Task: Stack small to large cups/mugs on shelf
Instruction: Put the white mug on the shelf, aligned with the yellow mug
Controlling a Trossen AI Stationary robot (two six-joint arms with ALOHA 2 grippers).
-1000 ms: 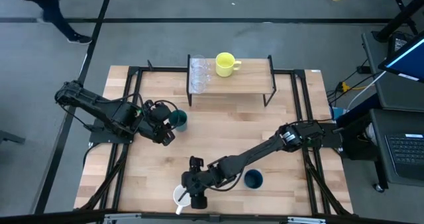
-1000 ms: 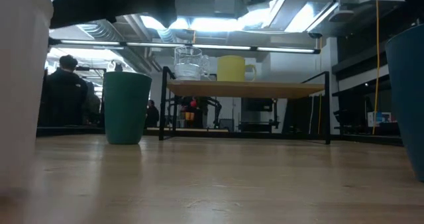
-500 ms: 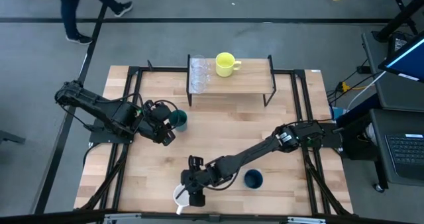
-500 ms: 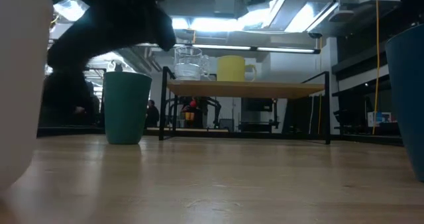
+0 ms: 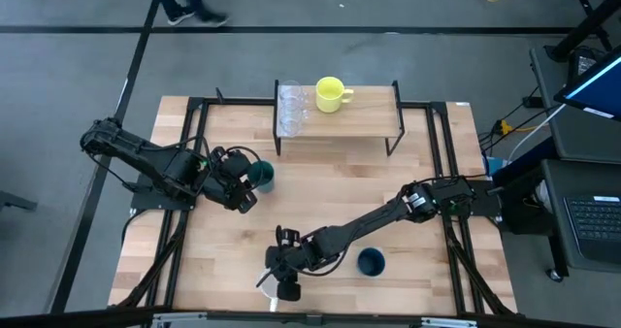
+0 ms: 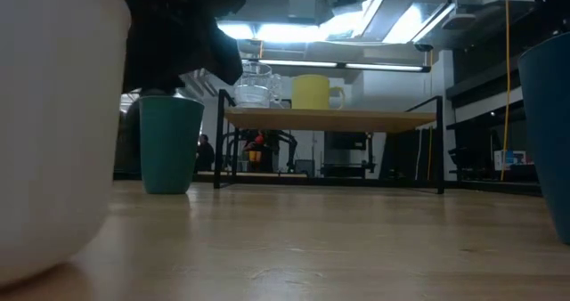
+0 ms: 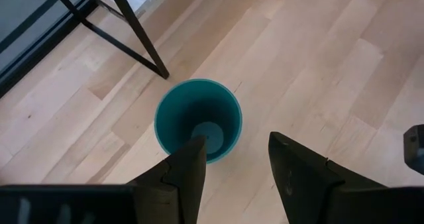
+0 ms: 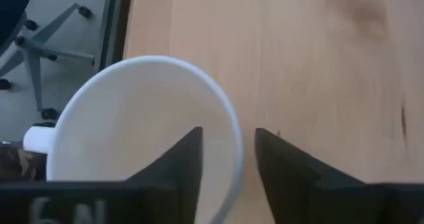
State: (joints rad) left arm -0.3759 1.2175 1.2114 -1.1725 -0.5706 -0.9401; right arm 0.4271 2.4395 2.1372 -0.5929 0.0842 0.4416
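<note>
Clear cups (image 5: 289, 108) and yellow mug (image 5: 330, 94) sat shelved; right gripper (image 5: 282, 278) straddled the white mug (image 8: 142, 134) rim unclamped; left gripper (image 5: 248, 182) gaped beside the teal cup (image 5: 261, 176).

Left gripper (image 7: 235, 161) open; right gripper (image 8: 227, 161) seemingly closing.

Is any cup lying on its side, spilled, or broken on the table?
Nothing stands out. The green cup, the navy cup and the white mug stand upright, and the yellow mug and clear cups sit on the shelf.
</note>
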